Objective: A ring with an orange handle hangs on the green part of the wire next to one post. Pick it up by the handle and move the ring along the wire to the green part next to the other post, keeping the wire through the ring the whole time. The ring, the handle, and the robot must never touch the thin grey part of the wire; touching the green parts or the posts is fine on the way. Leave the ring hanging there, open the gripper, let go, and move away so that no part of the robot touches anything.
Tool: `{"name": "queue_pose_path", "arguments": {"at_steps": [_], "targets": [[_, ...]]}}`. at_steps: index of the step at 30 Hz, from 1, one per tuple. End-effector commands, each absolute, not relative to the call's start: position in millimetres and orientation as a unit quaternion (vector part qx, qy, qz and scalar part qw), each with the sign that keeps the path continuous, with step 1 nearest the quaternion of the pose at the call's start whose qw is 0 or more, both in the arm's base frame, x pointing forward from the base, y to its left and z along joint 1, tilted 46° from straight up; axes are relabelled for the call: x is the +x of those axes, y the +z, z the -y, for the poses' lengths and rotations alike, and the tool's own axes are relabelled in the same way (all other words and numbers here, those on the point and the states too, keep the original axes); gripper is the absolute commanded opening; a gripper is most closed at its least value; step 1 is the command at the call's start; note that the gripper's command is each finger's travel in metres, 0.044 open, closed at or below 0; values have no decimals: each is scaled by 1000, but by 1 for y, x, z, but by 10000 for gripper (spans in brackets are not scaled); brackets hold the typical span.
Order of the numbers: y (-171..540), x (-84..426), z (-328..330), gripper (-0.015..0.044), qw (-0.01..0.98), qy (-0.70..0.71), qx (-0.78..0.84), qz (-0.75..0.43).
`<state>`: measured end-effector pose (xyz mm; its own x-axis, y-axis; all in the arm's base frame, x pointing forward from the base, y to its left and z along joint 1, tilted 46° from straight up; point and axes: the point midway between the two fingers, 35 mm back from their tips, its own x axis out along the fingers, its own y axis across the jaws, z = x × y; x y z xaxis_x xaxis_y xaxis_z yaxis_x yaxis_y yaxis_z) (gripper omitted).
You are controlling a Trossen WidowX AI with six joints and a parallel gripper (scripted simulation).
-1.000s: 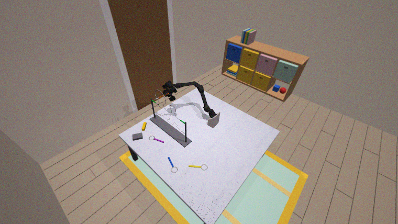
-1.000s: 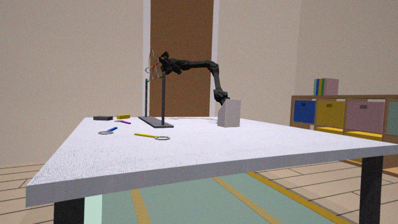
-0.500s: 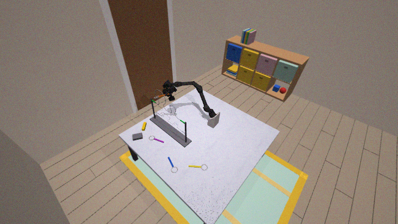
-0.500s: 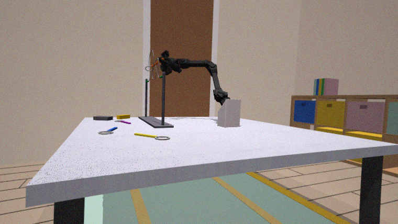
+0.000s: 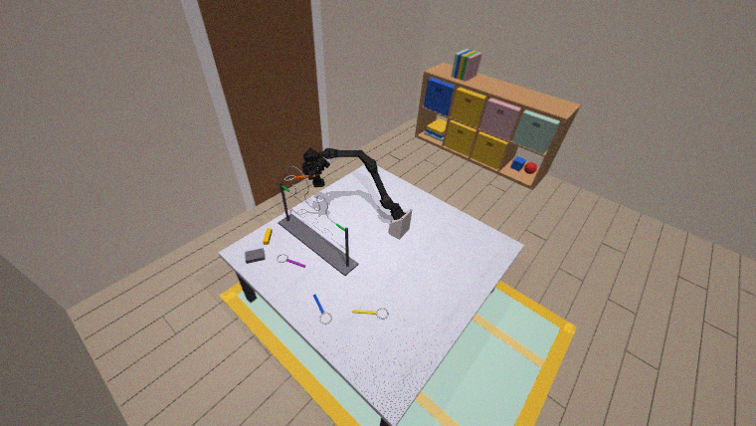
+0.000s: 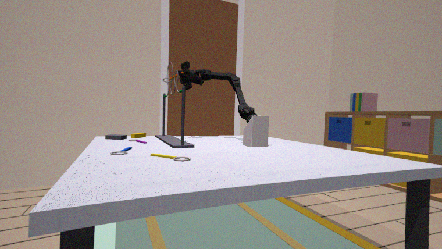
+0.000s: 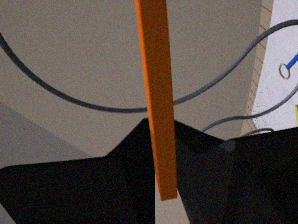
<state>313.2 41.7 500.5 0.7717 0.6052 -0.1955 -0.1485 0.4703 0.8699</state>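
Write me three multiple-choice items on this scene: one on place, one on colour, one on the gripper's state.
1. Where does the blue handle lie?
A. on the shelf unit
B. on the table
C. on the floor

2. What colour is the handle at the gripper?
A. purple
B. yellow
C. orange

3. How is the gripper?
A. shut on a handle
B. wide open
C. shut on nothing

1: B, the blue handle rests on the white table top.
2: C, the orange handle shows its colour.
3: A, its fingers grip that handle.
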Motion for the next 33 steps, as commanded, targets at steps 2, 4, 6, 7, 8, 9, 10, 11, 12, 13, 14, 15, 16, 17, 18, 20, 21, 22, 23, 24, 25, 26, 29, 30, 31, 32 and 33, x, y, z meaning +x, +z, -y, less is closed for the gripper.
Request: {"name": "queue_pose_path", "arguments": {"at_steps": [2, 4, 6, 7, 8, 9, 10, 11, 12, 13, 14, 15, 16, 17, 18, 20, 21, 22, 23, 24, 25, 26, 29, 30, 31, 32, 33], "targets": [[499, 314, -41, -150, 837, 221, 434, -249], [498, 314, -40, -150, 843, 218, 423, -249], [497, 315, -40, -150, 849, 215, 413, -250], [497, 315, -40, -150, 852, 213, 407, -250], [497, 315, -39, -150, 855, 212, 402, -250], [496, 315, -39, -150, 858, 210, 396, -250], [496, 315, -39, -150, 861, 208, 391, -250], [496, 315, -39, -150, 864, 207, 385, -250], [495, 315, -38, -150, 867, 205, 380, -250], [495, 315, -38, -150, 870, 203, 375, -250], [495, 315, -38, -150, 872, 201, 369, -250], [494, 315, -38, -150, 875, 200, 364, -250], [494, 315, -38, -150, 878, 198, 358, -250], [494, 315, -37, -150, 880, 196, 352, -250], [493, 316, -37, -150, 883, 194, 347, -250], [493, 316, -37, -150, 888, 191, 336, -249], [493, 316, -36, -150, 891, 189, 330, -249], [492, 316, -36, -150, 893, 187, 325, -249], [492, 316, -36, -150, 896, 185, 319, -249], [492, 316, -35, -150, 898, 183, 313, -249], [491, 316, -35, -150, 900, 181, 308, -249], [491, 316, -35, -150, 903, 179, 302, -249], [490, 317, -34, -150, 909, 174, 285, -248], [490, 317, -34, -150, 912, 172, 279, -248], [490, 317, -33, -150, 914, 170, 274, -248], [490, 317, -33, -150, 916, 168, 268, -247], [489, 317, -33, -150, 918, 166, 262, -247]]}}
